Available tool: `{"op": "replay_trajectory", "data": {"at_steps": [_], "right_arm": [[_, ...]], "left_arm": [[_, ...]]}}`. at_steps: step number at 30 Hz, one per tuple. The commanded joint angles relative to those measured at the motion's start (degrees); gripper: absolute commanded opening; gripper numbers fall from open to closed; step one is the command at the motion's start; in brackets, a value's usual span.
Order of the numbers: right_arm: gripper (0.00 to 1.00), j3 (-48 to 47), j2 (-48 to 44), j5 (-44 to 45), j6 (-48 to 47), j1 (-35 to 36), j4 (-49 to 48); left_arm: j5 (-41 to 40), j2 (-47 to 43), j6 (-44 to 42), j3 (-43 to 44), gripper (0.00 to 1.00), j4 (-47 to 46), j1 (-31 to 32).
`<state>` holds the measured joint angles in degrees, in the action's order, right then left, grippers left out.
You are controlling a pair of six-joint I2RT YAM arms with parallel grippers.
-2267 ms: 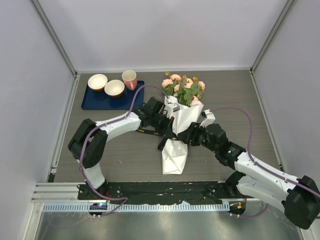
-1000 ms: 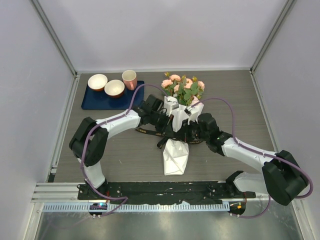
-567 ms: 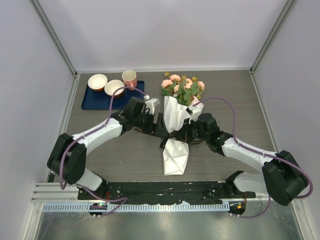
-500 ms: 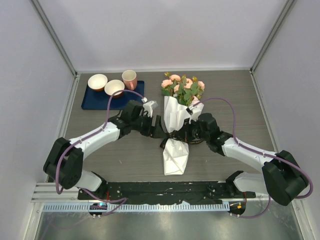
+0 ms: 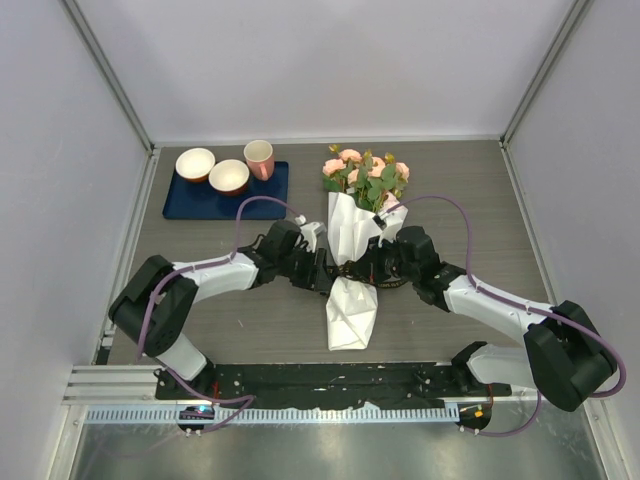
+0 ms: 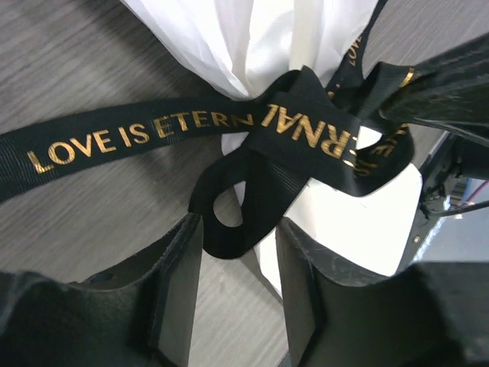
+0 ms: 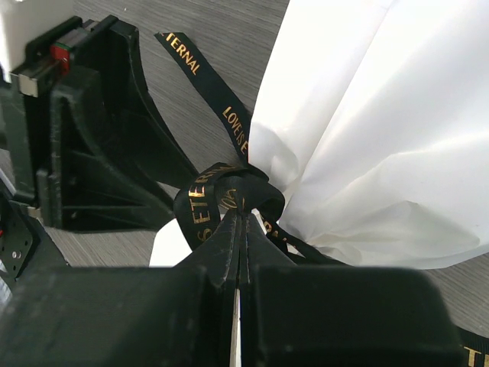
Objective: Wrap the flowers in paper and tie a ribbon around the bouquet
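The left arm (image 5: 220,272) and the right arm (image 5: 490,306) are built of smooth white shells joined by bulky black joints, and a thin purple-grey cable (image 5: 262,200) is looped along each. Both are mounted on a black rail (image 5: 330,378) at the near edge. The jaws are seen as matte black, and a small red mark (image 7: 59,55) is carried on the left one's housing.

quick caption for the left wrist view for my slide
Open left gripper straddles a loop of the black ribbon wrapped around the white paper.
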<state>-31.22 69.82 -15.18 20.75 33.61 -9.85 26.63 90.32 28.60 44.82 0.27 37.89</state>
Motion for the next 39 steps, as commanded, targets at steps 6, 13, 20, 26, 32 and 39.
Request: {"op": "replay_trajectory", "data": {"at_steps": [6,13,20,26,32,39], "right_arm": [[0.00,-0.7,-0.9,-0.2,-0.1,-0.5,-1.9],[0.00,-1.0,-0.4,-0.7,0.5,-0.4,-2.1],[0.00,-2.4,-0.7,3.4,3.3,-0.4,0.2],[0.00,-7.6,-4.4,23.8,14.4,-0.4,15.5],[0.00,-9.2,-3.2,36.1,17.5,-0.4,26.4],[0.00,-11.5,-0.1,37.5,16.3,-0.6,25.3]], "left_arm": [[-2.0,-1.2,0.2,-1.8,0.44,-5.1,0.1],[-2.9,1.9,2.0,-1.1,0.59,-4.8,0.1],[-7.1,2.2,1.9,2.2,0.00,-0.6,-0.1],[-19.5,-1.9,9.4,4.8,0.00,15.7,-0.9],[-22.8,-5.5,13.7,2.6,0.00,21.2,-1.2],[-14.5,-11.6,16.0,-1.5,0.00,12.0,-0.8]]}}
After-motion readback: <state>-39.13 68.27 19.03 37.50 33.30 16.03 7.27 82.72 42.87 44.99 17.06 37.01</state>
